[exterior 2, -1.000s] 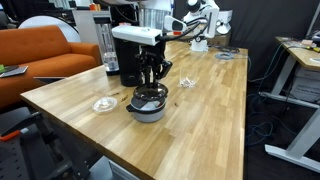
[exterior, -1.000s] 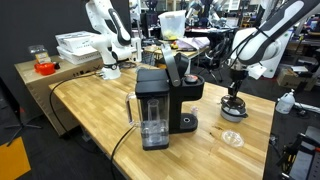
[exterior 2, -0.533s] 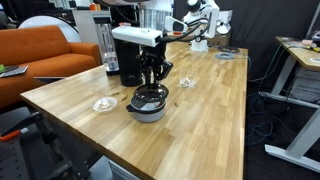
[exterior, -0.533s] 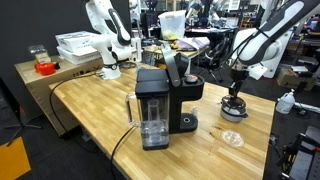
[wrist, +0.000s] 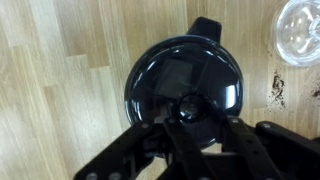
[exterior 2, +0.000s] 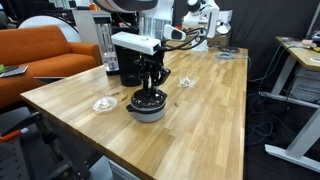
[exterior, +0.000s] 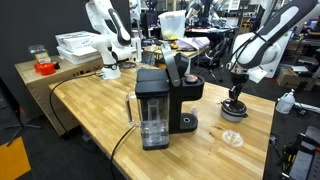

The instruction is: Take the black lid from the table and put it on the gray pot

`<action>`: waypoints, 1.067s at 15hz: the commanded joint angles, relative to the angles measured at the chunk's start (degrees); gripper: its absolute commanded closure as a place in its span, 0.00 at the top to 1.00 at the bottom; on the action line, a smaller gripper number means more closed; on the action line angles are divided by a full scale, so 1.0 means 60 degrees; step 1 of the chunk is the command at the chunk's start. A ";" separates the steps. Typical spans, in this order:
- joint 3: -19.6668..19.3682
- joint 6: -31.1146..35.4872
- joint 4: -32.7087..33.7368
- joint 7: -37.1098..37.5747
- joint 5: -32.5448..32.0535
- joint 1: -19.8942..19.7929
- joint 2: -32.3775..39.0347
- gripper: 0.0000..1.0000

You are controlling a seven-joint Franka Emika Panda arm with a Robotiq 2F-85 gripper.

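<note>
The black lid [wrist: 185,75] lies on the gray pot [exterior 2: 147,108], which stands on the wooden table in front of the coffee machine. In the wrist view the lid covers nearly all of the pot, and its round knob shows at the middle. My gripper [wrist: 198,125] hangs straight above the lid, with its fingers closed on either side of the knob and the lid held. It also shows in both exterior views [exterior 2: 151,85] [exterior: 236,90], just over the pot [exterior: 233,110].
A big black coffee machine [exterior: 160,100] [exterior 2: 125,55] stands behind the pot. A pale translucent disc [exterior: 232,138] [exterior 2: 103,103] [wrist: 298,18] lies on the table beside the pot. The table edge [exterior 2: 120,150] is near. An orange sofa [exterior 2: 40,50] stands beyond the table.
The arm has shifted slightly above the pot. The lid has moved with it, and the pot has not moved.
</note>
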 commanded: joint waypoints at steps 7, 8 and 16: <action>0.0067 -0.0041 0.0603 -0.0234 0.0043 -0.0087 0.0540 0.71; 0.0066 -0.0046 0.0637 -0.0228 0.0037 -0.0090 0.0561 0.79; -0.0046 0.0205 0.0416 0.0031 -0.0149 0.0033 0.0226 1.00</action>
